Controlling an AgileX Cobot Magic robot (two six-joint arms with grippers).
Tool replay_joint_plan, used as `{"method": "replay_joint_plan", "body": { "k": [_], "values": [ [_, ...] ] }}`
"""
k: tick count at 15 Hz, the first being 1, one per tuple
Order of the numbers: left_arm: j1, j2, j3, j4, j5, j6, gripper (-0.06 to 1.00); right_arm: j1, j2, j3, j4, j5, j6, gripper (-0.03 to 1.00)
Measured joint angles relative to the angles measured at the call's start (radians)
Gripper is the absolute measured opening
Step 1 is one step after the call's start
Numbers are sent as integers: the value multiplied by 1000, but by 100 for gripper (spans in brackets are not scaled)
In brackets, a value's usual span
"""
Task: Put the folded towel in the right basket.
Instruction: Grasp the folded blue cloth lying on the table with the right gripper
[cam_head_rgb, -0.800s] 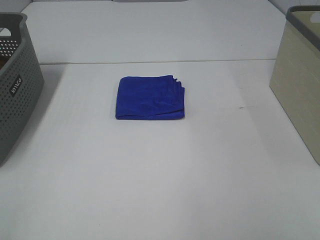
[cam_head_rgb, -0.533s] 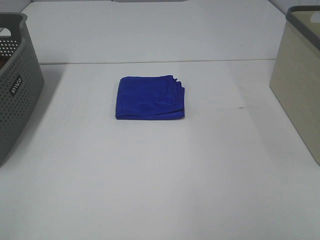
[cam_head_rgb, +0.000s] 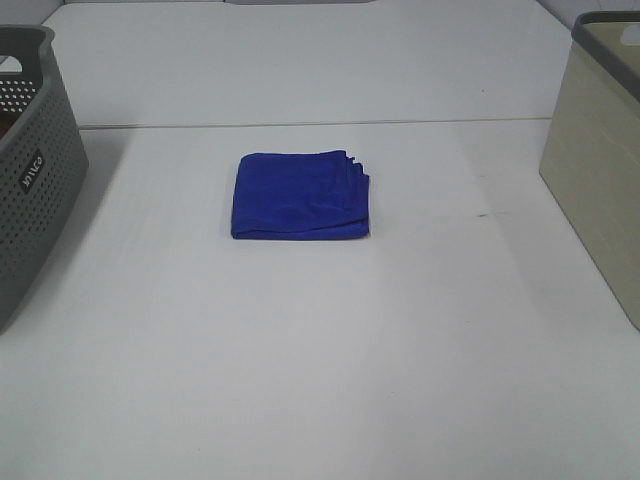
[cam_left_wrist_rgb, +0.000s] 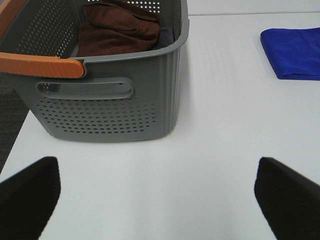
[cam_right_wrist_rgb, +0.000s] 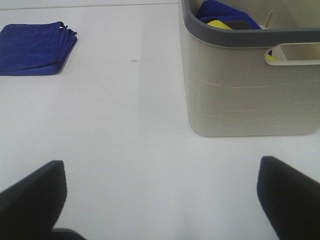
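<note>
White bench (cam_head_rgb: 300, 380) fills every view, and neither arm shows in the high camera, so you are starting from well back. Your main risk sits at the right gripper (cam_right_wrist_rgb: 160, 200) itself. If it closes on only the top layers of the folded towel (cam_head_rgb: 300, 195), which lies flat mid-bench between the two baskets, the stack can fan open as it lifts, since its loose edges face the right side. Come down too shallow and you pinch nothing; press too hard and you drag the cloth across the bench. Farther out, the right basket (cam_head_rgb: 600, 190) stands tall, well apart from the towel. A low carry could catch its rim, and a dangling corner may hang over the wall instead of dropping in beside the blue and yellow things (cam_right_wrist_rgb: 225, 17) inside. Do not head for the grey basket (cam_head_rgb: 30, 180) on the left. The right gripper is spread wide, holding and touching nothing. The left gripper (cam_left_wrist_rgb: 160, 197) is likewise wide apart and unloaded, near the grey basket.
</note>
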Motion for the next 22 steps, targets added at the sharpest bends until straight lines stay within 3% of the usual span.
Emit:
{"method": "replay_joint_plan", "body": {
  "k": [22],
  "values": [
    [0,0,0,0,0,0,98,0,0,0,0,0,0,98]
  ]
}}
